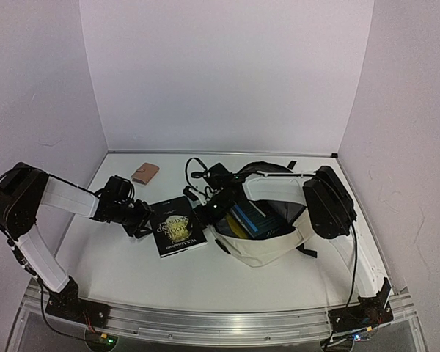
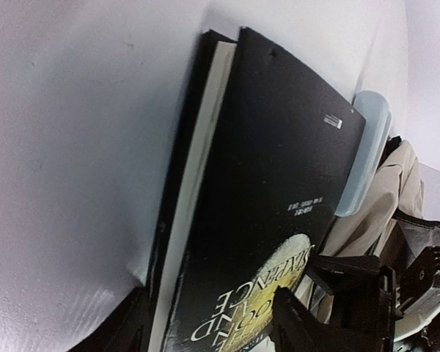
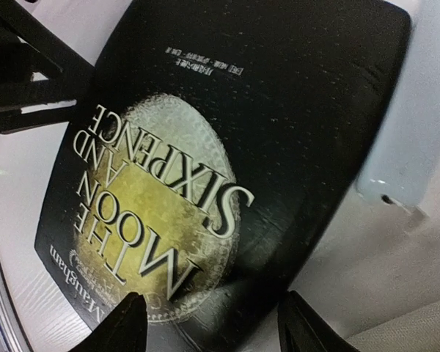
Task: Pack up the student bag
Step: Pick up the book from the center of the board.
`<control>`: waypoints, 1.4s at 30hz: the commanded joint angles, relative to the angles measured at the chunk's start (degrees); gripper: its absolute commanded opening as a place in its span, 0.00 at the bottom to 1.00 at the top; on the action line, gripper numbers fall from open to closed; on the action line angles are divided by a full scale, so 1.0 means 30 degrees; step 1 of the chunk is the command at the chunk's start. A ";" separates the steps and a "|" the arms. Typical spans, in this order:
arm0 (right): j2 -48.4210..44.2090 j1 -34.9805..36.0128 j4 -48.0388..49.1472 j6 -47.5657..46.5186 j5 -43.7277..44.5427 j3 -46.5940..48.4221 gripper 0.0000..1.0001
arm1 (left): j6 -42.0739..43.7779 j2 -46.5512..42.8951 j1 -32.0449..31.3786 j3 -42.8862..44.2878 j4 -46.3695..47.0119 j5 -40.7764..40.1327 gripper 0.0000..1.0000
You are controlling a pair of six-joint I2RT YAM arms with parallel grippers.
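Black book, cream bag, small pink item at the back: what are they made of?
Book: looks like a hardback, with a slightly glossy stiff cover and pale paper page edges. Bag: soft matte cream fabric, slumped and creased. Pink item: maybe leather or imitation leather, but too small to tell.

One cream student bag (image 1: 268,253), one black book (image 1: 176,226), one blue book (image 1: 251,218), one pink pouch (image 1: 144,173).

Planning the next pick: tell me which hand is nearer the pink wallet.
Left. The left hand is just near-side of the pink wallet; the right hand is farther right, beside the student bag.
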 commanded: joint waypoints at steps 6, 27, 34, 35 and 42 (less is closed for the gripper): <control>-0.0910 -0.0015 0.0406 0.2164 -0.6306 0.0737 0.56 | -0.0261 0.1227 -0.0044 -0.0016 0.1758 0.0910 0.21; -0.2688 -0.0066 0.0888 0.2984 -0.5864 0.0304 0.52 | 0.0374 -0.0475 -0.0718 -0.1398 0.7268 0.4525 0.17; -0.2628 -0.0169 0.0886 0.2844 -0.5562 -0.0072 0.52 | 0.0439 0.0207 -0.0924 -0.1310 0.8276 0.5210 0.16; -0.2669 -0.0178 0.0865 0.2820 -0.5520 -0.0040 0.52 | 0.0425 0.0011 -0.0923 -0.1414 0.8276 0.5111 0.13; -0.3711 -0.1223 0.0704 0.3378 -0.5821 0.0181 0.82 | 0.0736 -0.2468 -0.0829 -0.1385 0.7166 0.4508 0.00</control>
